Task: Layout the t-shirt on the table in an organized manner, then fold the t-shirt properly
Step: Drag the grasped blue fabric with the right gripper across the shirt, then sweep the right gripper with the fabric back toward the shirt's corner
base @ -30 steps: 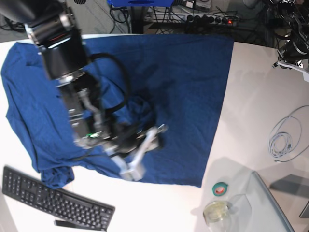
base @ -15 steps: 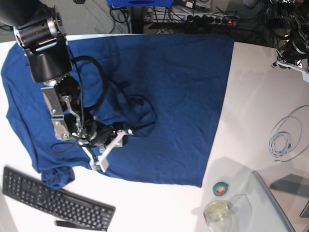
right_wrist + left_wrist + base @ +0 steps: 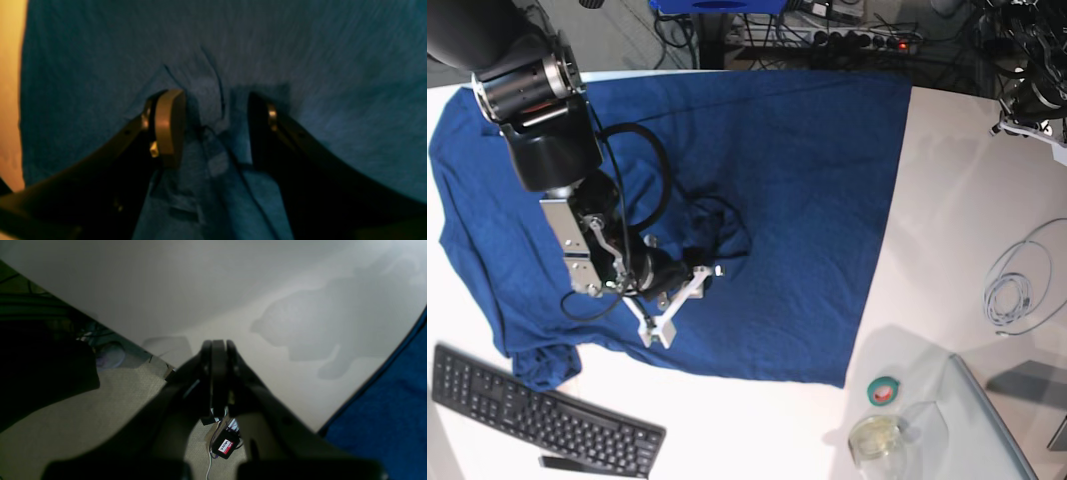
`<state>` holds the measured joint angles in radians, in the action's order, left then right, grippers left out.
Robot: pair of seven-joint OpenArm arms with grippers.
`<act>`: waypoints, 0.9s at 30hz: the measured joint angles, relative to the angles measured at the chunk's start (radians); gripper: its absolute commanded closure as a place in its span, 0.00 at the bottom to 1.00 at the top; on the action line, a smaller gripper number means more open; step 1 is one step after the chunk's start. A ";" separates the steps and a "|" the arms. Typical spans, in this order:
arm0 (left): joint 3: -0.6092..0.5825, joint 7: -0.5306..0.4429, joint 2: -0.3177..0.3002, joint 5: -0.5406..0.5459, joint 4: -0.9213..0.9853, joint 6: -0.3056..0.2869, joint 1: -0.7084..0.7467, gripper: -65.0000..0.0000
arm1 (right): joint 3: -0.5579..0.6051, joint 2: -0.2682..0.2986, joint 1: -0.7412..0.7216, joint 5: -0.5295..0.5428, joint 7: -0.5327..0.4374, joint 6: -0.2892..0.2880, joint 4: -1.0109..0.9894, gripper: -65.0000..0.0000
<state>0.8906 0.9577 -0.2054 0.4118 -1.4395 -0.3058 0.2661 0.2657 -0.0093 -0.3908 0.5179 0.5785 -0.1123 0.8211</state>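
The navy t-shirt (image 3: 797, 200) lies spread over the white table (image 3: 957, 230), with a rumpled fold near its middle (image 3: 717, 225) and a bunched corner at the lower left (image 3: 542, 365). My right gripper (image 3: 682, 300) is low over the shirt's front part. In the right wrist view its jaws (image 3: 217, 113) stand apart, open, with a raised ridge of cloth (image 3: 213, 100) between the fingers (image 3: 168, 126). My left gripper (image 3: 218, 350) is shut on nothing, hanging over the table's edge beside the shirt's hem (image 3: 383, 413).
A black keyboard (image 3: 537, 410) lies at the front left, just below the shirt. At the front right are a green tape roll (image 3: 885, 390), a clear cup (image 3: 877, 437) and a grey slab (image 3: 997, 430). A coiled white cable (image 3: 1017, 280) lies at the right.
My right arm swung left across the shirt, then came back a little to the right. Its jaws have narrowed slightly. The left arm has stayed put.
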 measured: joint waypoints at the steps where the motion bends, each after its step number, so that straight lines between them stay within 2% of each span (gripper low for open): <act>1: 0.000 0.000 0.000 0.000 0.000 0.000 0.000 1.00 | 0.000 -0.006 -0.002 -0.002 -0.005 0.000 -0.009 0.58; 2: 0.000 0.000 0.002 0.001 0.000 0.000 0.000 1.00 | 0.000 -0.008 -0.002 -0.001 -0.005 0.000 -0.012 0.59; 4: 0.000 0.000 0.002 0.000 0.000 0.000 0.000 1.00 | 0.000 -0.010 -0.004 -0.001 -0.011 0.000 -0.012 0.69; 6: 0.000 0.000 0.001 0.000 0.000 0.000 0.000 1.00 | 0.000 -0.011 -0.008 0.003 -0.008 0.000 -0.012 0.92; 7: 0.000 0.000 0.001 0.000 0.000 0.000 0.000 1.00 | 0.000 -0.010 -0.008 0.002 -0.008 -0.001 -0.011 1.00; 13: 0.001 -0.001 -0.014 0.001 0.000 0.000 0.000 1.00 | 0.000 -0.011 0.024 -0.002 0.013 0.000 0.081 1.00; 22: 0.004 0.000 -0.013 0.001 0.000 0.000 0.000 1.00 | -0.035 0.007 0.279 0.003 0.246 0.002 0.662 1.00; 27: 0.001 0.001 -0.013 0.001 0.000 0.000 -0.003 1.00 | -0.065 0.027 0.419 -0.017 0.322 0.009 0.956 1.00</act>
<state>0.8913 0.9585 -0.2188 0.4126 -1.4391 -0.3061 0.2634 0.2008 0.0174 0.0284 0.5007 0.9001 -0.1032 1.7767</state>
